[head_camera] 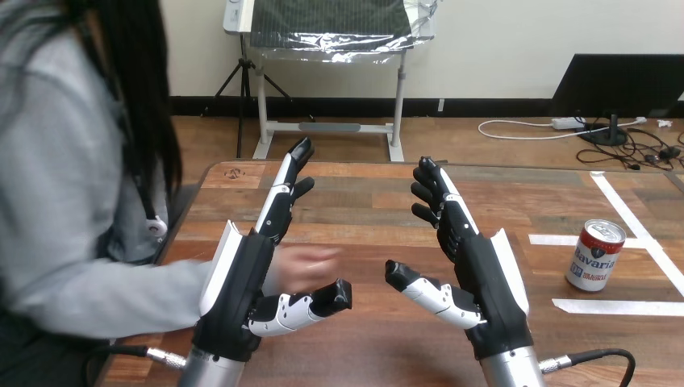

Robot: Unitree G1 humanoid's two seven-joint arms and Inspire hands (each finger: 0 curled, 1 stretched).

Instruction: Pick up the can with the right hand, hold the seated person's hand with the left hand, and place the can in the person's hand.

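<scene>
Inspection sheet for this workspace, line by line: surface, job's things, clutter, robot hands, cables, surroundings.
Surface: wooden table, with white tape strips on its right part.
Job's things: can upright on the table at the right, between the tape strips, apart from both hands; person's hand beside the palm of the left robot hand, above its thumb.
Clutter: nothing seen.
Robot hands: left robot hand open, fingers straight, not curled round the person's hand; right robot hand open, holding nothing.
Cables: nothing seen among the job's things.
Surroundings: a person sits at the table's left side.
</scene>
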